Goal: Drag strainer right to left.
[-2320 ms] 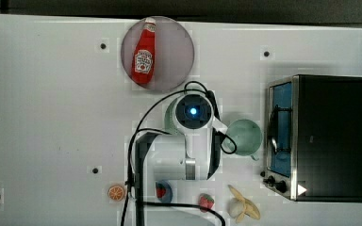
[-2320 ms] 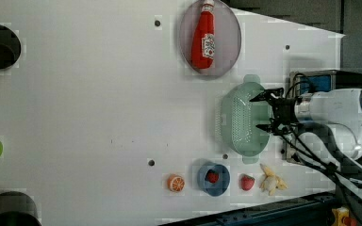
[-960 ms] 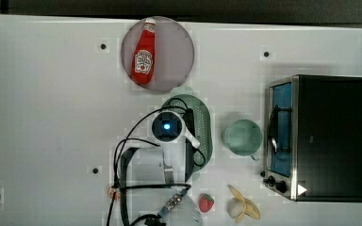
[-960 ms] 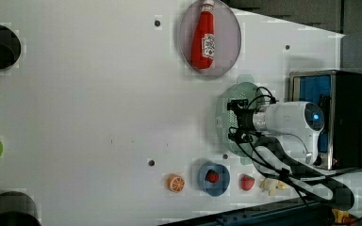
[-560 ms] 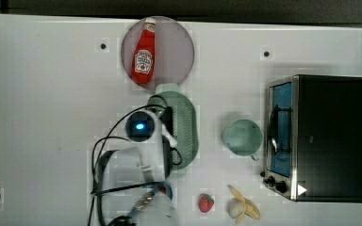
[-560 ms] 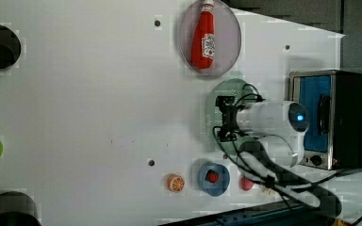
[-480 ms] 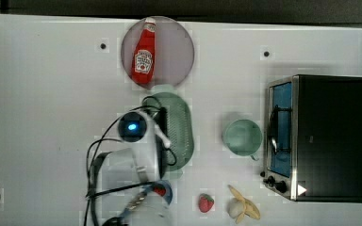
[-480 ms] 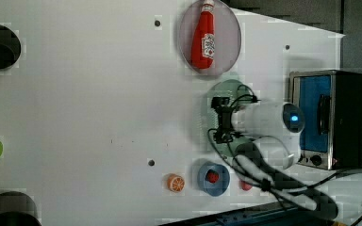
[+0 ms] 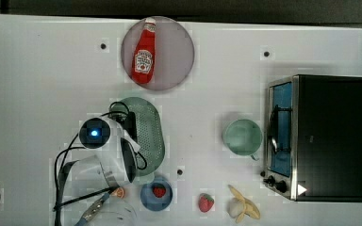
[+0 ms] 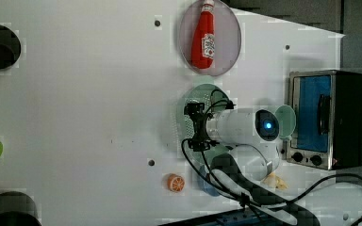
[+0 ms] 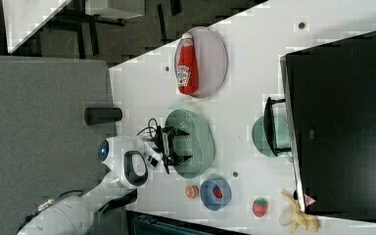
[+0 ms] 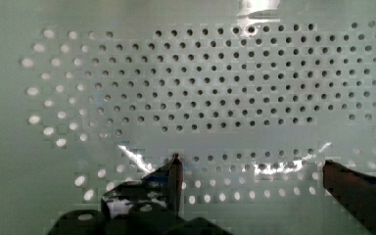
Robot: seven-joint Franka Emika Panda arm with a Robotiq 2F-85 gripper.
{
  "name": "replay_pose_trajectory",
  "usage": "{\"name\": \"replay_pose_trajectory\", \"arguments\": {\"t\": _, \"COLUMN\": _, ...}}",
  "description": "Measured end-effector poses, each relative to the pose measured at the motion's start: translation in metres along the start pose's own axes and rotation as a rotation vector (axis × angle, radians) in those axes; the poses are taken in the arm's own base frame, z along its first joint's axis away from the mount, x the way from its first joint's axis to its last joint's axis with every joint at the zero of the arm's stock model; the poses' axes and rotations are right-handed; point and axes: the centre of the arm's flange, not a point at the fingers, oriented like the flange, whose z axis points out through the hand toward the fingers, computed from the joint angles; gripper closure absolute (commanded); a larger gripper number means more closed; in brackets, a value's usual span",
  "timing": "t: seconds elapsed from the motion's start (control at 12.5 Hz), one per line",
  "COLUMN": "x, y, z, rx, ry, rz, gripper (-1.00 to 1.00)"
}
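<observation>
The strainer (image 9: 150,136) is a pale green oval colander with rows of small holes. It lies below the plate in the top view, with its left side under my arm. My gripper (image 11: 181,145) reaches down into its bowl with the jaws spread wide. In the wrist view the holed bottom of the strainer (image 12: 215,88) lies just ahead of my gripper (image 12: 252,171). One dark fingertip (image 12: 175,171) and the other stand far apart, with nothing between them. The left view has my gripper (image 10: 195,127) over the strainer (image 10: 195,96).
A ketchup bottle (image 9: 143,59) lies on a round plate (image 9: 179,52) just beyond the strainer. A green cup (image 9: 242,136) and a toaster oven (image 9: 327,136) are at the top view's right. A blue bowl (image 9: 144,200), an orange half (image 9: 119,192), a strawberry (image 9: 206,202) and a banana (image 9: 242,205) line the near edge.
My arm and the strainer have slid together toward the top view's left, away from the cup and oven. The jaws have stayed spread.
</observation>
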Motion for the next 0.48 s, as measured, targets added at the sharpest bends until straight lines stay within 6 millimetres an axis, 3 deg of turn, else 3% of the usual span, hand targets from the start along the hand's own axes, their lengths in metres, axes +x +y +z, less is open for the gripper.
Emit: {"name": "replay_pose_trajectory", "arguments": {"t": 0.48, "x": -0.034, "y": -0.018, "z": -0.011, "rx": 0.014, "ry": -0.027, "rz": 0.055, "gripper": -1.00}}
